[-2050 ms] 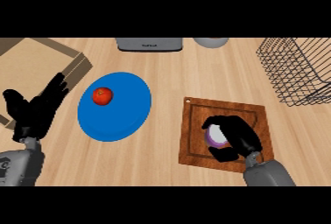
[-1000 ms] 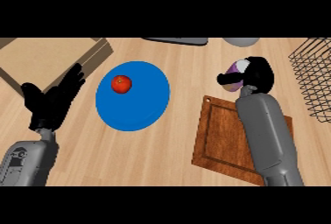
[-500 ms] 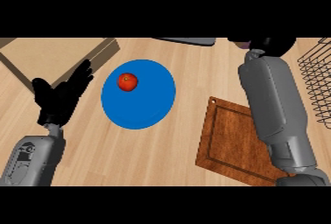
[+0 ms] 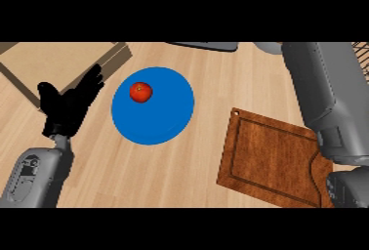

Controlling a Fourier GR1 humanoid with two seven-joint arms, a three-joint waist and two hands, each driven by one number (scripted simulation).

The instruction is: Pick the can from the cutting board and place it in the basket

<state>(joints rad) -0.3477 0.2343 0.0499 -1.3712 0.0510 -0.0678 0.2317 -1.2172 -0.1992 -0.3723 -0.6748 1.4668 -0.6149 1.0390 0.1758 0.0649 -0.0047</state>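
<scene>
The wooden cutting board lies at the lower right with nothing on it. No can shows in the head view. My right forearm stretches up along the right side and runs out past the top edge, so the right hand is out of sight. Only a sliver of the wire basket shows at the top right corner. My left hand rests open at the left, fingers pointing up, holding nothing.
A blue plate with a red tomato on it lies between the left hand and the board. A cardboard box sits at the top left. A dark tray edge and a grey round object show at the top.
The right hand lifted the can off the cutting board and carried it up and to the right, out of the top of the view. The left hand stayed open at the left.
</scene>
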